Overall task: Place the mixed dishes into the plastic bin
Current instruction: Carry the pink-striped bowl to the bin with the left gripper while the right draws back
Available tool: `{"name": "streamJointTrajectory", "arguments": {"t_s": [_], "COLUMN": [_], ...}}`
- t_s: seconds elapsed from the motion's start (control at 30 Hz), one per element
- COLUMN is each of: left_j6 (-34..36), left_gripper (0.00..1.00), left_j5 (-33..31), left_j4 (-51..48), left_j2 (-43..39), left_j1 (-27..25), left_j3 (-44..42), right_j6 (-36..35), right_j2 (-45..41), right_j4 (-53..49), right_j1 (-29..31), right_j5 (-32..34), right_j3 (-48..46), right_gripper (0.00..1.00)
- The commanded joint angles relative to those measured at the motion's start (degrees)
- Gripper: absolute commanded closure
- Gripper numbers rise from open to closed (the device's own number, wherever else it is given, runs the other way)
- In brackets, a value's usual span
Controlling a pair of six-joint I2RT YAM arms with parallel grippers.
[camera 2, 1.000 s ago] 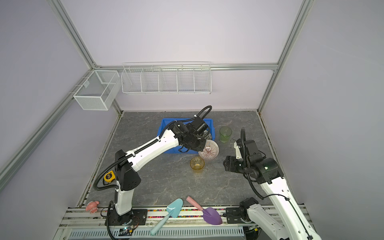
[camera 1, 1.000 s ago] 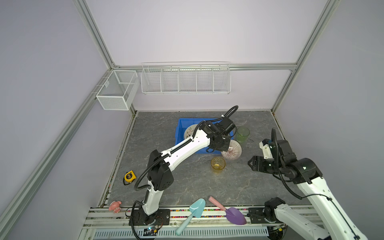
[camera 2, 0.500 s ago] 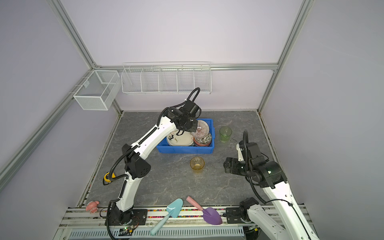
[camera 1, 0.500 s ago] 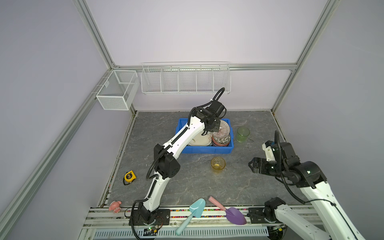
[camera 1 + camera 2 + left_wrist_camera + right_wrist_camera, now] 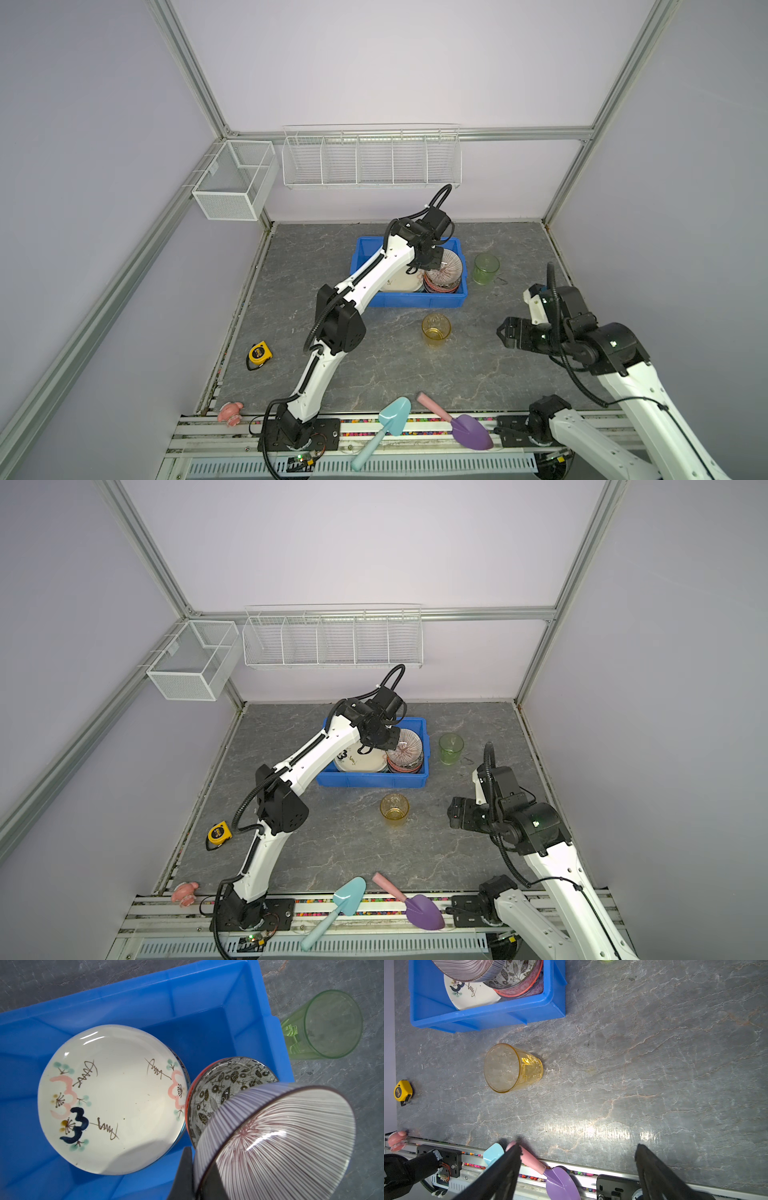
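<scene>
While clamped at its rim in the left gripper (image 5: pixel 195 1169), find the pink-ribbed bowl (image 5: pixel 276 1147) tilted, mouth upward, over the dark leafy-patterned bowl (image 5: pixel 218 1086) at the right end of the blue rectangular plastic bin (image 5: pixel 409 300). Read the bin's long axis left-to-right in both top views. Locate the amber glass tumbler (image 5: pixel 436 329) and the green glass tumbler (image 5: pixel 486 268) upright on the tabletop (image 5: pixel 654 1064) outside it. Note the right gripper (image 5: pixel 577 1147) spread wide, empty.

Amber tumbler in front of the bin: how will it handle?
The amber tumbler looks rigid and glossy, so probably stiff but slippery in a grip. It stands upright and narrows toward its base, so a push near the rim could tip it; once down, it would likely roll in an arc.
</scene>
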Motion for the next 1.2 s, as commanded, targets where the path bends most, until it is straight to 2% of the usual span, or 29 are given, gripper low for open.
{"name": "streamJointTrajectory", "arguments": {"t_s": [0.0, 1.0, 1.17], "left_j6": [-0.1, -0.1, -0.1], "left_gripper": [1.0, 1.0, 0.89], "left_j5": [1.6, 3.3, 3.4], "left_j4": [1.0, 1.7, 1.6], "left_j2": [1.6, 6.6, 6.2], "left_j1": [-0.1, 0.8, 0.9], "left_j3": [2.2, 4.1, 4.1], "right_j6": [0.4, -0.2, -0.2], "right_j2": [-0.2, 1.0, 1.4], "right_j4": [-0.2, 0.8, 1.1], "right_j1": [-0.1, -0.1, -0.1], "right_j5": [0.2, 0.0, -0.1], "right_j3": [-1.0, -2.2, -2.1], "right_gripper": [0.12, 0.12, 0.12]}}
